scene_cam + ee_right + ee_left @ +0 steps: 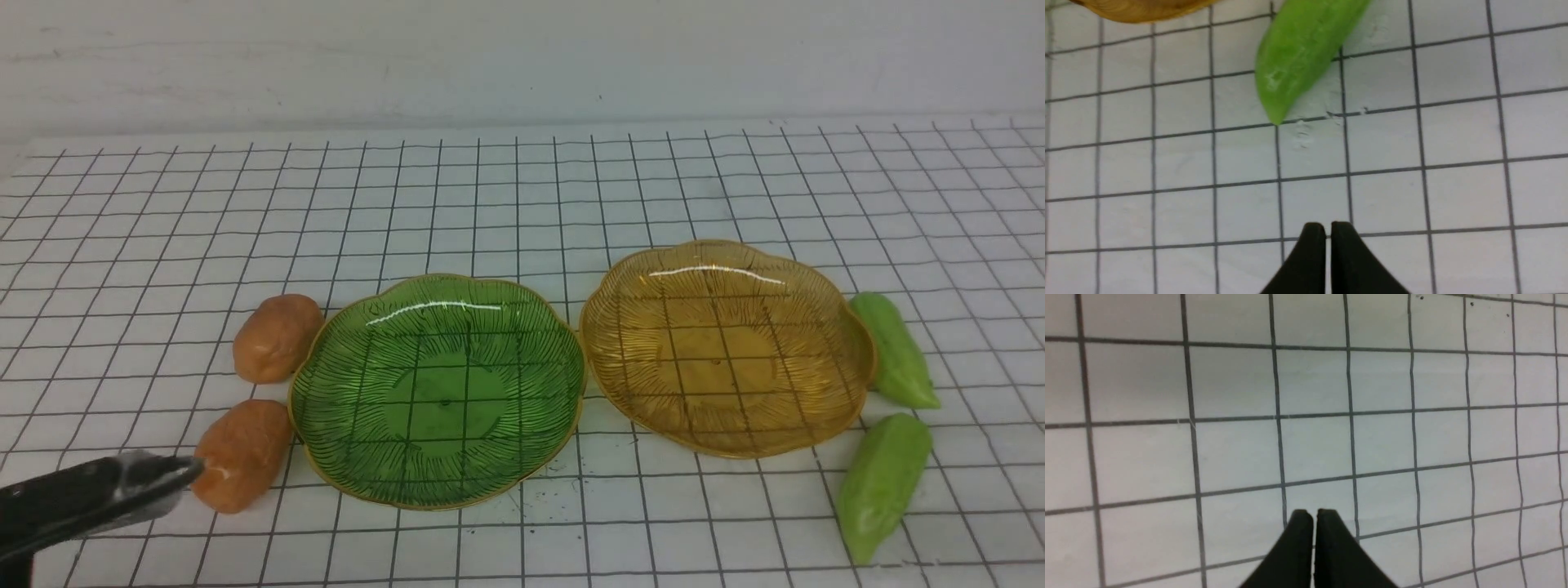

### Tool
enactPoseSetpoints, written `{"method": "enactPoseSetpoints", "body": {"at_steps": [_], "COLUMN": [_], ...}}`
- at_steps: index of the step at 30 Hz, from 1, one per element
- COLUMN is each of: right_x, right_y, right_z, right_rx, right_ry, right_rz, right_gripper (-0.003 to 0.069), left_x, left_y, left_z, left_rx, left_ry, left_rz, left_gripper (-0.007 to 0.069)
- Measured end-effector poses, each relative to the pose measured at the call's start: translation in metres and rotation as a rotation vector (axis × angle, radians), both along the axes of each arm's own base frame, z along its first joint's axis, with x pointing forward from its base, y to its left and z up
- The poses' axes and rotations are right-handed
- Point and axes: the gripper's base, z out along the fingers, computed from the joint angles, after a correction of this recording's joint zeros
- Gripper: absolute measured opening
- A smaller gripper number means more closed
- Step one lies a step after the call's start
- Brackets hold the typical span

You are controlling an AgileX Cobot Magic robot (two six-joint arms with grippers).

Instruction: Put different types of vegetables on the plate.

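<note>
The far potato (277,338) and near potato (242,454) are lying left of the green plate (441,400); far gourd (896,351) and near gourd (882,486) right of the amber plate (722,347).

I see a white tabletop (522,188) ruled with a dark grid, filling the lower three quarters of the front view. Across the top of the frame runs a plain pale wall (522,57), faintly scuffed at upper left. The light is soft and even, with weak shadows.
</note>
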Motion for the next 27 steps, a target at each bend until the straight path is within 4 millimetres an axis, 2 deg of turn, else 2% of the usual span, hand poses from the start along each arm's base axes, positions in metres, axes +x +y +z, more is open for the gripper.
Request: {"method": "enactPoseSetpoints", "body": {"at_steps": [2,8,15,21,27], "right_x": [0.012,0.053,0.096,0.127,0.149], "right_y": [0.0,0.001,0.003,0.004,0.004], "right_z": [-0.003,-0.011,-0.02,-0.039,-0.065], "right_rx": [-0.008,0.002,0.035,0.038,0.035], "right_ry": [0.034,0.124,0.199,0.273,0.33], "right_rz": [-0.001,-0.017,-0.049,-0.065,-0.073], "right_gripper": [0.0031,0.0137,0.0363,0.0526,0.0598], "left_x": [0.006,0.015,0.016,0.018,0.018], "left_y": [0.0,0.0,0.0,0.001,0.001], "left_z": [0.001,0.002,0.002,0.003,0.003], "left_rx": [0.004,0.009,0.013,0.015,0.016], "left_ry": [0.01,0.021,0.001,-0.012,-0.018], "left_rz": [-0.005,-0.007,0.002,0.008,0.011], "left_gripper": [-0.0008,-0.0007,-0.0004,-0.0003,-0.0003]}}
